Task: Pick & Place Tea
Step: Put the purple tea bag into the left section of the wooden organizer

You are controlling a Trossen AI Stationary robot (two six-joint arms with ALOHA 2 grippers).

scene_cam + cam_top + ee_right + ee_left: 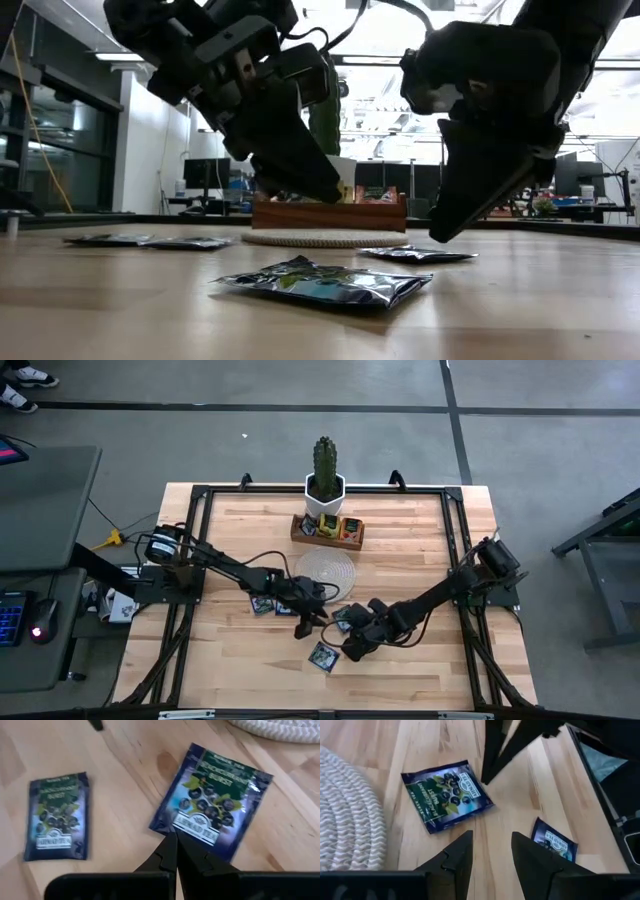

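Sachets (pixel 212 802) near mat (pixel 327 568): light, flat, slippery foil, so pinch an edge. Left gripper (pixel 492 857) jaws apart; right gripper (pixel 176 851) jaws together, empty.

Left arm (pixel 215 563): reaches from the table's left edge toward the middle, stretched low and long, wrist bent downward. Left gripper (pixel 304 628): points down at the tabletop near the centre; in its own wrist view the two dark fingers (pixel 455 862) stand apart with a clear gap between them.

Right arm (pixel 450 588): reaches from the table's right edge inward and forward, elbow raised, forearm sloping down toward the middle. Right gripper (pixel 175 851): tilted steeply down, just off the surface in the low view; its fingertips appear pressed together, holding nothing as far as the wrist view shows.

The two grippers are near each other, not touching.
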